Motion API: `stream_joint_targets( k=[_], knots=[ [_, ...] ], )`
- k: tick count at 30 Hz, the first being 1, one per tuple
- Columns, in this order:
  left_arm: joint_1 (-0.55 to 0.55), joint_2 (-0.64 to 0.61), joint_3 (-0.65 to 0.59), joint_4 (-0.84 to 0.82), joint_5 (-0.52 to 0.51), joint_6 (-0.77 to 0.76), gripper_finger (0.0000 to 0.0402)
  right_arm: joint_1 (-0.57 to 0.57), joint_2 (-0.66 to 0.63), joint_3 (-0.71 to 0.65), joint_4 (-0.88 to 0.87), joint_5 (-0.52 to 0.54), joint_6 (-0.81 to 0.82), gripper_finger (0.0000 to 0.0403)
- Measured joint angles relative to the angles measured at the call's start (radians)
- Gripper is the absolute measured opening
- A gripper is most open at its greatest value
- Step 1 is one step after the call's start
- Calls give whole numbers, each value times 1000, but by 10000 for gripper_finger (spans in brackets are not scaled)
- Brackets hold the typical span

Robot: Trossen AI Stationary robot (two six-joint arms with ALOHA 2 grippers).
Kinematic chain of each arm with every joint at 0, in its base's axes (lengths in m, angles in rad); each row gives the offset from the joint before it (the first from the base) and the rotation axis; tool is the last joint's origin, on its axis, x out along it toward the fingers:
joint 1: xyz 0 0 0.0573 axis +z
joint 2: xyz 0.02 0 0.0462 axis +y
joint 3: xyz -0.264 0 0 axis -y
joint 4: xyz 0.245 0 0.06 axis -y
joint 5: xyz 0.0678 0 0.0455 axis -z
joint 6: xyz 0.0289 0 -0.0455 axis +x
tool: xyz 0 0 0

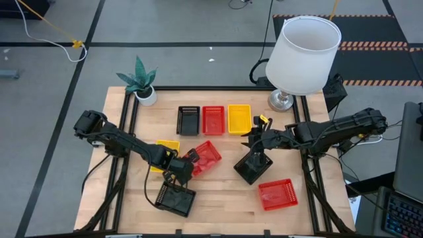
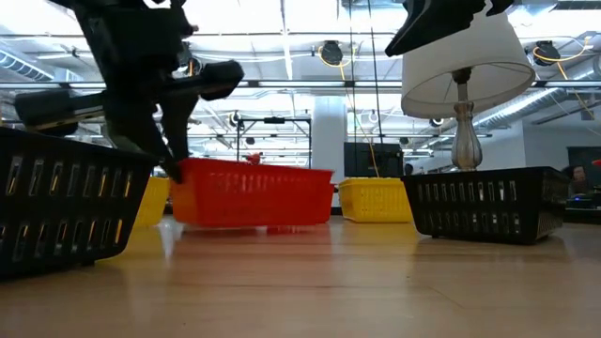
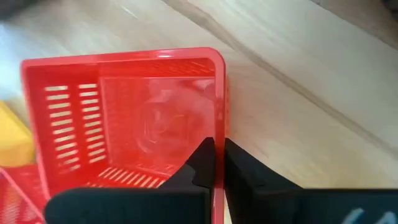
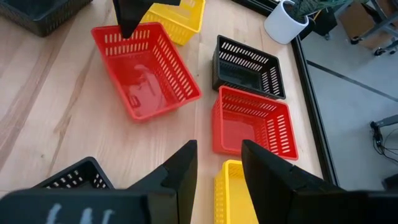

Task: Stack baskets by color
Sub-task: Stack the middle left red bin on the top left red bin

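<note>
Mid-worktop (image 1: 225, 198): left gripper (image 3: 217, 163) pinched shut on rim of loose red basket (image 1: 203, 157). Right gripper (image 4: 219, 163) hovers open, empty. Next: lift, carry to red basket in row (image 1: 213, 120), nest squarely.

The left gripper (image 1: 182, 166) is held low toward the tabletop's front-left area, its fingers (image 3: 205, 163) pinched nearly together. The right gripper (image 1: 254, 135) is poised mid-table, fingers (image 4: 180, 168) parted.
</note>
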Motion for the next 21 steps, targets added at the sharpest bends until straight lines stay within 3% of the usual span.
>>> stream_joint_targets(
  k=[9, 21],
  knots=[
    [-2, 0, 73, 37, -29, 6, 12, 0, 0, 0, -1, 0, -2, 121],
    [7, 0, 350, -99, -227, -79, 17, 0, -9, -1, -55, 4, 13, 121]
  ],
)
